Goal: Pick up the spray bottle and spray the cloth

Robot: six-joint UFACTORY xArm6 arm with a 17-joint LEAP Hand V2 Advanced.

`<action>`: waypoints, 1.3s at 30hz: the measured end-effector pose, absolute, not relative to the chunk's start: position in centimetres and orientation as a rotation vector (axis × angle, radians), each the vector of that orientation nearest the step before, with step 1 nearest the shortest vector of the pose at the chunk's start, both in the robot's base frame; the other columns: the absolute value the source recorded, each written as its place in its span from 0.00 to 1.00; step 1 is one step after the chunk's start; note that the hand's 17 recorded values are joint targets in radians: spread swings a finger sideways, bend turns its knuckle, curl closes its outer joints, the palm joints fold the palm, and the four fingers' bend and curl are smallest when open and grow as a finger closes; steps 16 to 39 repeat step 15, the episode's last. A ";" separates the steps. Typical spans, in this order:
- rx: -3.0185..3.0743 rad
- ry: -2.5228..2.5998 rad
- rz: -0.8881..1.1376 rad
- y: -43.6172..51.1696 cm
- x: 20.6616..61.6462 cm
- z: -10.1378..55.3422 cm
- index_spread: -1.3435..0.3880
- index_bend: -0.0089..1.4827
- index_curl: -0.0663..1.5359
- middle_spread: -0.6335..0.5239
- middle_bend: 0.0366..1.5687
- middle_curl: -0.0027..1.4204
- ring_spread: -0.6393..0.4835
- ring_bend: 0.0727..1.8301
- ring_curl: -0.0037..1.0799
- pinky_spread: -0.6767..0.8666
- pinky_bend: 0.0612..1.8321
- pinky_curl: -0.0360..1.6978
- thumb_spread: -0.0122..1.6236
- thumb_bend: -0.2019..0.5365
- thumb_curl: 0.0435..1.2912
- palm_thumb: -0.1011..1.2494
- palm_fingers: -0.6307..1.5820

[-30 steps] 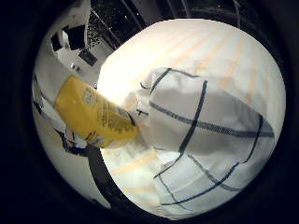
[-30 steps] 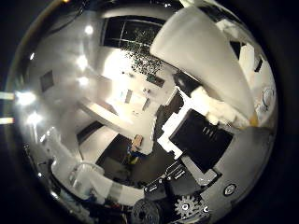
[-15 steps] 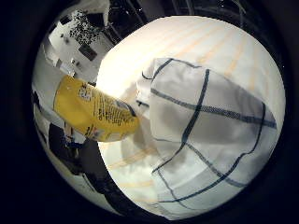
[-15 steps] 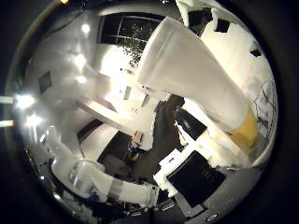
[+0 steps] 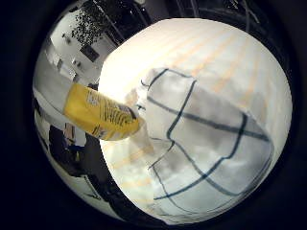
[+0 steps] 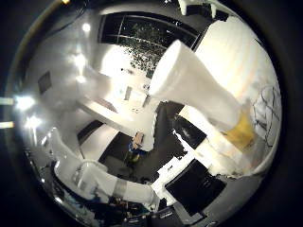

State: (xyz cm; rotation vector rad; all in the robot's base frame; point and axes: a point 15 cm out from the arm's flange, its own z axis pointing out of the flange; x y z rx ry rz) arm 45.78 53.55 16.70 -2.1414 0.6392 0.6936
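Note:
The yellow spray bottle (image 5: 100, 112) hangs tilted in the air at the table's edge, one end over the table towards the cloth. The white cloth with dark blue check lines (image 5: 206, 134) lies rumpled on the pale table (image 5: 206, 43) with faint orange stripes. In the right thumb side palm view the bottle's broad white body reaches to its yellow part (image 6: 242, 130). The bottle stays fixed against my palm, so my hand grips it.
Beyond the table's edge lies a room with white desks (image 6: 133, 99), dark monitors (image 6: 204, 184) and a dark window with foliage (image 6: 151, 36). White robot arm parts (image 6: 95, 180) run along the edge of the thumb side view.
The whole picture has shifted, so my hand has turned over the table. The bottle keeps its place in the view. The cloth now sits differently in the picture.

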 end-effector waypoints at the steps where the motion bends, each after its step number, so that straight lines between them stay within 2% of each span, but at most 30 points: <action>1: -2.141 0.641 0.697 53.1 45.9 16.9 0.59 0.12 0.27 0.56 0.19 0.25 0.58 0.33 0.26 0.71 0.27 0.30 0.65 0.24 0.34 0.60 0.38; 15: -2.140 0.666 0.694 49.6 44.6 19.1 0.61 0.12 0.26 0.56 0.14 0.25 0.60 0.28 0.25 0.70 0.24 0.23 0.67 0.24 0.33 0.60 0.40; 39: -2.140 0.666 0.694 49.6 44.6 19.1 0.61 0.12 0.26 0.56 0.14 0.25 0.60 0.28 0.25 0.70 0.24 0.23 0.67 0.24 0.33 0.60 0.40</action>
